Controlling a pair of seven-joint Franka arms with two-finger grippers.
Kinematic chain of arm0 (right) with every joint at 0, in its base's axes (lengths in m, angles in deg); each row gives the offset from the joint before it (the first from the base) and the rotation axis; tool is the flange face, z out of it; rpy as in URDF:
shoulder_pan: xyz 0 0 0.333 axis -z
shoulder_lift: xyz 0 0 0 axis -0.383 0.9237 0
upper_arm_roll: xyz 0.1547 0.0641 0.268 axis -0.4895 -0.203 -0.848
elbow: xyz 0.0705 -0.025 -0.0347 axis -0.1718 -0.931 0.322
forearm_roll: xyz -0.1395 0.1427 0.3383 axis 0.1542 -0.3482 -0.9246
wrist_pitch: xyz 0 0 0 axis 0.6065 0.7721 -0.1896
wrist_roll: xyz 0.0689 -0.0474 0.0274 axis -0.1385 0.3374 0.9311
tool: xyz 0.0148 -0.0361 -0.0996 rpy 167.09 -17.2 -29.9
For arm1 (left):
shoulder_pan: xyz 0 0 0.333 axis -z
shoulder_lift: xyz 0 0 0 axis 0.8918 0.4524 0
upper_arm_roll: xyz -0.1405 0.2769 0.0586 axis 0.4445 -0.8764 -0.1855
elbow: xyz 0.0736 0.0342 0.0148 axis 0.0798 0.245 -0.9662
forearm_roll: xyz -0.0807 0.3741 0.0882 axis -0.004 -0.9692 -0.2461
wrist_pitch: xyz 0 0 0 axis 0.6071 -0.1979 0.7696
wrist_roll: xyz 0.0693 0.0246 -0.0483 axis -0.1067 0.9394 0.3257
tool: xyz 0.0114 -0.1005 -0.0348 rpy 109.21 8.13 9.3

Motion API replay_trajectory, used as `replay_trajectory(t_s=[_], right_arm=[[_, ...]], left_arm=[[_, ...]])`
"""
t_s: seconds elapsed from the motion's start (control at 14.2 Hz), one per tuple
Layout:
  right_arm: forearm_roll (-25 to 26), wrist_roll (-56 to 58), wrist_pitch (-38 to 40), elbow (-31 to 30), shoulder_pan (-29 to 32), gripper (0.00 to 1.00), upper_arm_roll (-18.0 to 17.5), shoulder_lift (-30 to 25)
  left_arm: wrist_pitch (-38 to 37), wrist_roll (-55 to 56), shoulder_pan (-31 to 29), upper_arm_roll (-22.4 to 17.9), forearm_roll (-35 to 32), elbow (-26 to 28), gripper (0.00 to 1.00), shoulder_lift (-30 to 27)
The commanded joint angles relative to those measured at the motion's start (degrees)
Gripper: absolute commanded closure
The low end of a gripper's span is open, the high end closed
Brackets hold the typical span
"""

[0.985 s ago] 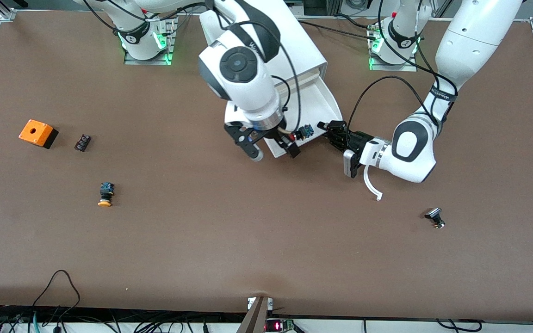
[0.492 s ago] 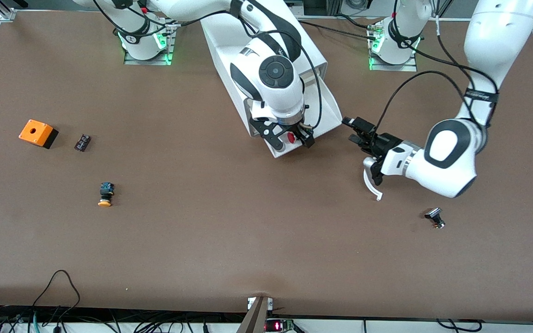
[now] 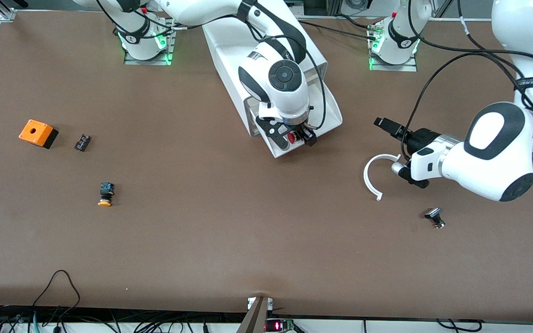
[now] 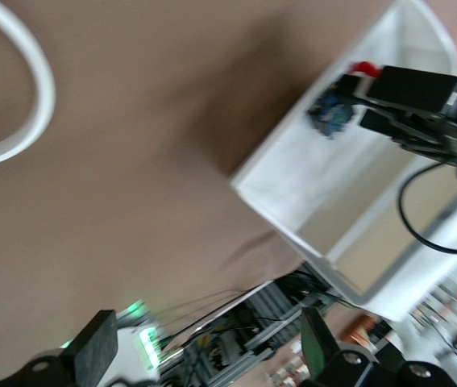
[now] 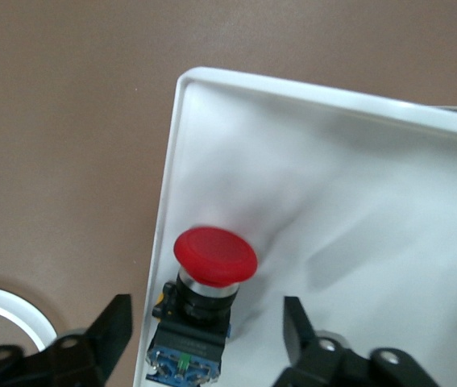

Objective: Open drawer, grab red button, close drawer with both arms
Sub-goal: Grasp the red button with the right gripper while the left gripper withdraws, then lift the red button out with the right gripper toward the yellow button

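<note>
1. Currently the shallow white plastic drawer [image 3: 329, 111] stands pulled out of its white box-shaped cabinet [image 3: 229, 46].
2. Inside it, near the front corner, lies the small red-capped push-button with a black-and-blue body [image 5: 204, 298].
3. Over that button hangs the black two-finger right gripper [image 3: 294, 138], fingers apart on either side, not touching it.
4. Toward the left arm's end of the table, the black left gripper [image 3: 393, 145] is over a thin white plastic ring [image 3: 372, 178], fingers spread wide.
</note>
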Motion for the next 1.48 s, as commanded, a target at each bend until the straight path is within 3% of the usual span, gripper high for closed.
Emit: replay_trajectory(t_s=[0.0,0.14,0.21,0.28,0.56,0.7,0.91,1.13,1.41], right_arm=[[-0.3,-1.2,-0.4,1.6,-1.1,0.5,0.6,0.9],[-0.3,-1.0,-0.4,1.7,-1.1,0.81,0.6,0.9],[-0.2,-0.8,-0.4,1.7,-1.1,0.94,0.6,0.9],[0.0,-0.5,-0.4,1.8,-1.1,1.0,0.7,0.7],[0.1,-0.6,2.1,2.3,-0.2,1.0,1.6,-2.0],[0.0,0.7,4.1,2.3,2.3,1.0,1.7,-4.2],[-0.7,13.5,7.6,2.2,6.9,1.0,1.5,-8.5],[-0.8,30.5,12.3,2.1,13.0,1.0,1.5,-10.6],[-0.6,54.1,18.6,1.4,20.1,1.0,1.8,-11.5]], left_arm=[[-1.0,6.3,3.5,0.3,-10.6,-1.3,0.0,-3.8],[-0.7,7.0,6.1,0.3,-18.1,-1.8,0.0,-5.6],[-0.7,6.3,7.1,0.3,-22.6,-5.2,0.0,-5.7],[-1.4,6.5,7.6,0.3,-24.9,-9.2,0.0,-5.1],[-0.3,7.2,6.4,-0.5,-22.9,-11.2,0.0,-4.1],[4.3,12.8,6.3,-0.4,-21.9,-10.1,0.01,-4.8],[10.7,20.6,6.1,-0.3,-19.2,-2.1,0.07,-8.5],[27.1,20.9,6.0,-0.2,-19.1,14.8,0.06,-16.5],[44.7,27.3,6.9,0.6,-19.1,28.3,0.03,-19.4]])
